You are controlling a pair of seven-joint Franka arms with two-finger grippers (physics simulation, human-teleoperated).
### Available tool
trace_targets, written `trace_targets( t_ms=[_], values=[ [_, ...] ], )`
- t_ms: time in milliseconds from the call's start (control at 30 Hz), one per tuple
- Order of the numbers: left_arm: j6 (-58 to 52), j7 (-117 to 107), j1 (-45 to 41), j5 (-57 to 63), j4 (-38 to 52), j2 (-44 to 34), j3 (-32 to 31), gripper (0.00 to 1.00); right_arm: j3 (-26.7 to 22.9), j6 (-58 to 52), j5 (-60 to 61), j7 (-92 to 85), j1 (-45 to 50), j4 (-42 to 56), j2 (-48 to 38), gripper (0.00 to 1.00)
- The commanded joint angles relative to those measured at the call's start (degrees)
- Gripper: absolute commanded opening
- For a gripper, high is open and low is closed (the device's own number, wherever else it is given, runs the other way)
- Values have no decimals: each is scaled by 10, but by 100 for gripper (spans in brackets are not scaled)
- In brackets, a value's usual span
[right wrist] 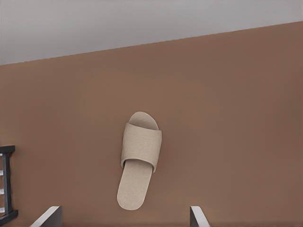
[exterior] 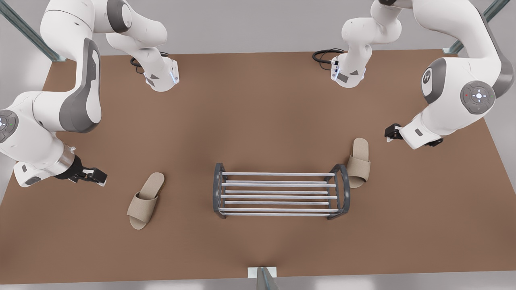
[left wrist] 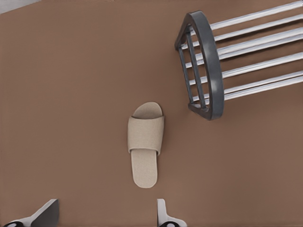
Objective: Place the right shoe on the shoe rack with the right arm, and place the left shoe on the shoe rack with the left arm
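The shoe rack [exterior: 278, 197] stands in the middle of the brown table, with nothing on its rods. The right shoe [exterior: 145, 200] lies flat toward the front view's left, apart from the rack. My right gripper [exterior: 96, 177] hovers open beside its heel. In the right wrist view the right shoe [right wrist: 138, 158] lies ahead of the open right gripper [right wrist: 123, 220], and the rack's end frame [right wrist: 5, 150] shows at the edge. The left shoe [exterior: 358, 163] lies close against the rack's end on the front view's right. My left gripper [exterior: 391, 135] is open just behind its heel. The left wrist view has the left shoe [left wrist: 145, 142], the rack [left wrist: 208, 66] and the left gripper [left wrist: 105, 215].
Both arm bases [exterior: 161, 78] [exterior: 348, 74] stand at the table's far edge with black cables [exterior: 324, 54] beside them. Metal struts rise at the back corners. A small bracket [exterior: 262, 274] sits at the near edge. Bare table [exterior: 258, 129] surrounds the rack.
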Motion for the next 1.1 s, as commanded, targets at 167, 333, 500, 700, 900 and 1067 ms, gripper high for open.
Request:
trace_targets(
  t_ms=[167,333,500,700,900,1067],
  values=[
    [77,10,9,-150,-210,-37,85,100,0,0,0,14,1,0,-1,100],
    [520,454,2,-563,-566,-94,160,100,-1,-4,-4,18,4,0,-2,100],
    [674,1047,0,-1374,-617,-77,61,100,1,-17,-5,13,17,-18,9,100],
    [664,1061,0,-1446,-574,3,43,100,96,9,-160,130,47,-218,-177,92],
    [626,1067,5,-1491,-610,-14,44,100,140,323,-678,-3,47,-375,-125,97],
    [580,1069,5,-1549,-604,5,42,100,138,525,-1127,203,-66,-475,-97,100]
  ],
)
